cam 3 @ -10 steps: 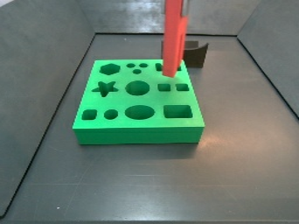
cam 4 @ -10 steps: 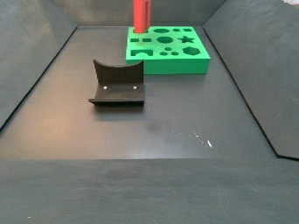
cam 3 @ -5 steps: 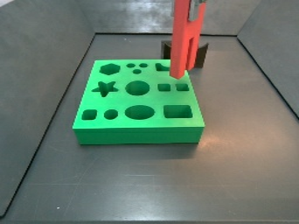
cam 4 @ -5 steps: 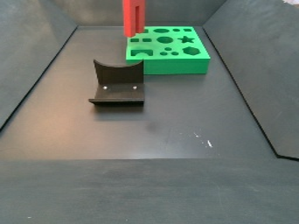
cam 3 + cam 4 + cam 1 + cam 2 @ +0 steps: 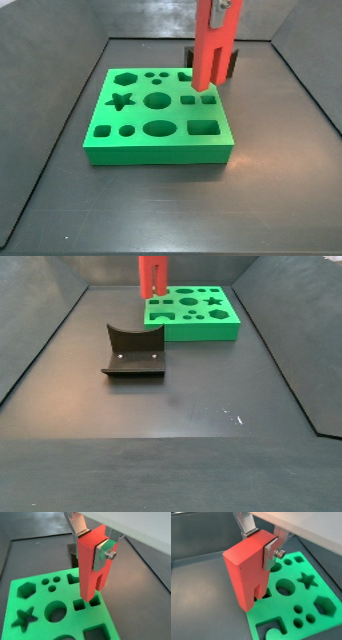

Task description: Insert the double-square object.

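Observation:
The double-square object (image 5: pixel 92 567) is a tall red bar, held upright with its two square prongs pointing down. My gripper (image 5: pixel 92 542) is shut on its upper part, one silver finger on each side, as both wrist views show (image 5: pixel 258 539). The prong tips hang just above the green block (image 5: pixel 160 125), over its pair of small square holes (image 5: pixel 87 603) near one edge. In both side views the bar (image 5: pixel 211 50) (image 5: pixel 154 276) runs up to the frame's top, and the gripper body is cut off there.
The green block (image 5: pixel 194 314) has several other shaped holes: star, hexagon, circles, rectangle. A black block with a curved notch (image 5: pixel 134 351) stands on the dark floor apart from it, and shows behind the bar in a side view (image 5: pixel 230 62). Grey walls ring the floor.
Over the last second the bar has shifted sideways across the green block, to above the pair of square holes. In the last half second it has kept turning about its upright axis.

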You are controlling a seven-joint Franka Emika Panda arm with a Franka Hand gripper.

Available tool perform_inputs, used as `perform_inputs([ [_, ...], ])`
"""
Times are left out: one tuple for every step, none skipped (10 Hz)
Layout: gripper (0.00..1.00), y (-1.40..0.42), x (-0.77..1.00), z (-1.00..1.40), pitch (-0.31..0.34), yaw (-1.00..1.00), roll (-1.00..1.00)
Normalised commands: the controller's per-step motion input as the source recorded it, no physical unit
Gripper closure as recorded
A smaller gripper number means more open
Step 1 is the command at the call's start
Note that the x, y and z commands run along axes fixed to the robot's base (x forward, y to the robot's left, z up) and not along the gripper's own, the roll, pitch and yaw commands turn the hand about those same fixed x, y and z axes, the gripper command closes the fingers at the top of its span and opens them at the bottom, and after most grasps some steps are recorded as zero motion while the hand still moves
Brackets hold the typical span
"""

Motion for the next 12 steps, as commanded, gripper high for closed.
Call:
perform_inputs([
  [1.00, 0.00, 0.00, -0.24, -0.014, -1.00, -0.05],
  [1.00, 0.00, 0.00, -0.24, -0.014, -1.00, -0.05],
  [1.00, 0.00, 0.00, -0.23, -0.004, -1.00, -0.06],
  [1.00, -0.04, -0.02, -0.23, 0.000, -0.97, 0.00],
  [1.00, -0.10, -0.19, -0.22, 0.000, -0.82, 0.00],
  [1.00, -0.11, -0.23, -0.14, 0.000, -0.52, 0.00],
  [1.00, -0.01, -0.36, -0.03, -0.050, -0.24, 0.04],
  [1.00, 0.00, -0.38, -0.02, -0.076, -0.15, 0.02],
  [1.00, 0.00, -0.22, -0.14, -0.029, -0.17, 0.01],
  [1.00, 0.00, -0.22, -0.23, -0.043, -0.23, 0.00],
  [1.00, -0.07, -0.07, -0.24, -0.091, -0.30, -0.15],
  [1.00, -0.16, 0.06, -0.20, -0.069, -0.35, -0.20],
])
